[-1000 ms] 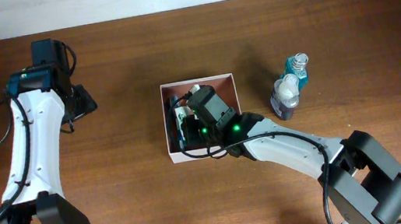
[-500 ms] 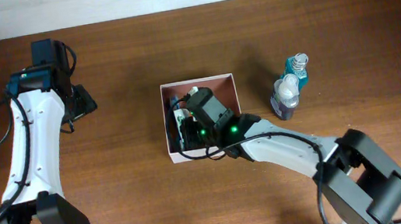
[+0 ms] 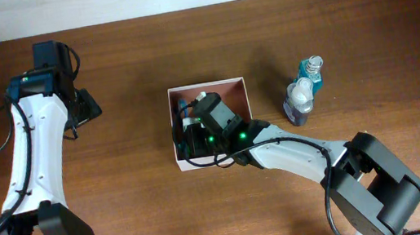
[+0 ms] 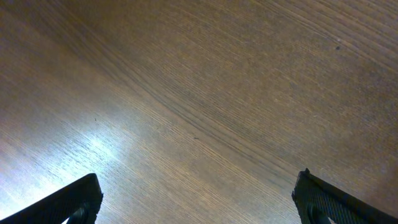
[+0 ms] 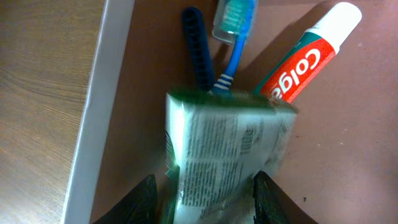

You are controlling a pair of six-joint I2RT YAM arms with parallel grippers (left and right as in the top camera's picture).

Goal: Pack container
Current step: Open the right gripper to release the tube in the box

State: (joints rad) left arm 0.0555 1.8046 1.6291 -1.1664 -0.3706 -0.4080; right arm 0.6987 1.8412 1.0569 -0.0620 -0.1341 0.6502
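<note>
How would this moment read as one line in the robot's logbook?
left gripper open over table | right gripper in container, green-and-white packet between jaws, grip unclear | toothpaste, toothbrush inside | teal bottle, clear bottle outside

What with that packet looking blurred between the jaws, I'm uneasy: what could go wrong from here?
The green-and-white packet overlaps the toothbrush and blue handle, so it may settle tilted. The right gripper has jaws close on both sides; withdrawing could drag the packet toward the container wall.
</note>
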